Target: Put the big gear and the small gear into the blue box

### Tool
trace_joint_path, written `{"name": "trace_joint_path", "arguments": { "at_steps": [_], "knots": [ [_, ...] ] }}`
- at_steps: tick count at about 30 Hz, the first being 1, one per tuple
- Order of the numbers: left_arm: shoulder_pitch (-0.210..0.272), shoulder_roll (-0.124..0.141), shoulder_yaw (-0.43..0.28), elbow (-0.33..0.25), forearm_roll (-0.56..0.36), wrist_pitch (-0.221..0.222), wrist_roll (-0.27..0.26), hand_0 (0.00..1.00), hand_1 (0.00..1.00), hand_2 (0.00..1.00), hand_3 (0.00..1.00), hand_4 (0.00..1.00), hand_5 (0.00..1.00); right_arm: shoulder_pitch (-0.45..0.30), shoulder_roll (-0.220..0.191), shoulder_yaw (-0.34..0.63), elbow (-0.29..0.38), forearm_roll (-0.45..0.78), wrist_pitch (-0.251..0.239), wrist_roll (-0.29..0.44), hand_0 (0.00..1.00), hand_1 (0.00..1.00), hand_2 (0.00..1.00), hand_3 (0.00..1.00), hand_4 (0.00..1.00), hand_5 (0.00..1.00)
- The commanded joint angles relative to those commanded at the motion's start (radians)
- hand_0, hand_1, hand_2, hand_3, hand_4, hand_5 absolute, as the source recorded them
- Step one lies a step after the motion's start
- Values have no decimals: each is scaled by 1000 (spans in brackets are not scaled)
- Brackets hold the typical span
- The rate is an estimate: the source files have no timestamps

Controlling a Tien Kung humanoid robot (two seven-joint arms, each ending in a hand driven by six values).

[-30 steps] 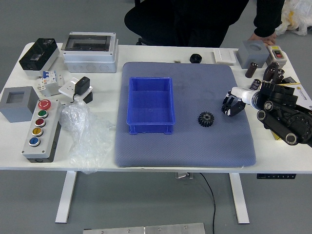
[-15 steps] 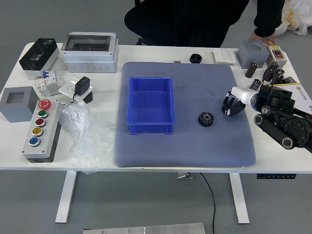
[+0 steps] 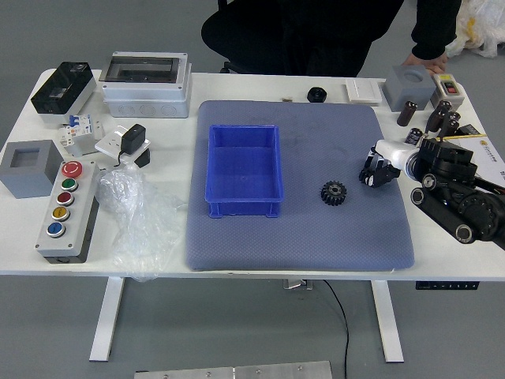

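Head view: a blue mat lies on the white table, with a box and a gear on it.
Black gear: it lies flat on the mat, to the right of the box and apart from it. Its hole points up. It is round, so no side is its long one. I cannot tell if it is the big or the small one.
Blue box: it sits left of the middle of the mat, its open top up. Its long way runs from the near edge to the far edge of the table.
Right hand: it comes in from the right and points left and down, low over the mat's right side, near the gear. I cannot tell if it is spread, pressed together or pinching a thing, as its dark parts blend.
Black round thing: it is by the far edge of the mat.
Person: at the far side, in dark clothes. One hand of the person rests by the gray box at the far right.
Button box: on the left, its row of buttons runs near to far, leaning a little. The near one is blue, the far one red.
Clear plastic bag: just beside the button box.
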State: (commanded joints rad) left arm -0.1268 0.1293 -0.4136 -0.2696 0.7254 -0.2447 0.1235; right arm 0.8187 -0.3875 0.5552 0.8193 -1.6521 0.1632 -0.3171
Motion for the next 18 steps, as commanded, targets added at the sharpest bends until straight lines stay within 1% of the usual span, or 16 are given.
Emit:
{"name": "trace_joint_path", "arguments": {
  "at_steps": [10,15,18],
  "knots": [
    [-1,1,-1,0,0,0,0,859,826,826,774,594,371,10,-16,13,20,-4,-7,-3,414,317,414,540,538,148],
    [-2,2,-2,0,1,-1,0,859,826,826,774,594,371,15,-34,32,45,-21,-5,-9,420,317,414,542,527,137],
    [-2,4,-3,0,1,-1,0,859,827,826,774,594,372,19,-52,49,76,-43,0,-17,421,318,412,544,512,145]
  ]
}}
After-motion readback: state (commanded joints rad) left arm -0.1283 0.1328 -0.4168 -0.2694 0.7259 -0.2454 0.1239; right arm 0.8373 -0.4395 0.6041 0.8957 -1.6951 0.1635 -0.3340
